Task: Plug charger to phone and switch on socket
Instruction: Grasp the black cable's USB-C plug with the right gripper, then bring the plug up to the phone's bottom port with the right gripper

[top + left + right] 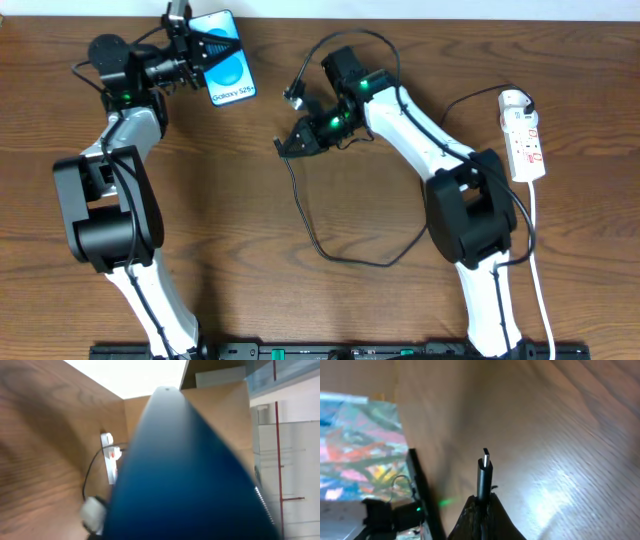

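The phone, blue screen with "Galaxy" text, is held off the table at the far left by my left gripper, which is shut on its upper end. In the left wrist view the phone is a blurred blue slab that hides the fingers. My right gripper is shut on the charger's plug end; the metal tip sticks out beyond the fingers. It is right of the phone and apart from it. The black charger cable loops over the table. The white socket strip lies at the right edge and carries the white adapter.
The socket's white cord runs down the right side to the front edge. The socket also shows far off in the left wrist view. A thin dark edge stands left of the plug in the right wrist view.
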`<state>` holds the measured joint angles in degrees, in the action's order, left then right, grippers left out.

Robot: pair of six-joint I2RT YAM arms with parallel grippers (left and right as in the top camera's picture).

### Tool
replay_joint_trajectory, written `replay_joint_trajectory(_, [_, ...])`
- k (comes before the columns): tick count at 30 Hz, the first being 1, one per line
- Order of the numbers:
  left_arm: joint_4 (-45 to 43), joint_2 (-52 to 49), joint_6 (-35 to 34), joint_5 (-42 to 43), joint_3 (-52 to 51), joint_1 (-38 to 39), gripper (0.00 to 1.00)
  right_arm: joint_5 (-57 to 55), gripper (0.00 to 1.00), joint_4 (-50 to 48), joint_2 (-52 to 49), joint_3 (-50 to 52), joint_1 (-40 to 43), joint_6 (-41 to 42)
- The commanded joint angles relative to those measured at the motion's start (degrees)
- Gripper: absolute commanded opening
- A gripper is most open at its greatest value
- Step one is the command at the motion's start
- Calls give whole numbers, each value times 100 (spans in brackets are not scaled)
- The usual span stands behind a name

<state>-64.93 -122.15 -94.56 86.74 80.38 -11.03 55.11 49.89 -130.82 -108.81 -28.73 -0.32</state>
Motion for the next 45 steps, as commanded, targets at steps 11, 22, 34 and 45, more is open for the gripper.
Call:
replay_joint_trajectory(11, [-1464,129,-1327,-614,85,-79,8,647,1,-876,1097,-155,57,570])
replay_joint_trajectory(22, [-2140,129,-1827,-673,85,57,7,1360,1,-1137,1095,-155,111,715])
replay_joint_trajectory(34, [-2157,129,-1821,-490,85,221,7,1580,1,-1132,1095,-155,92,693])
replay_joint_trajectory(45, [-2155,129,-1604,-487,85,293,7,1574,1,-1115,1075,-153,87,717])
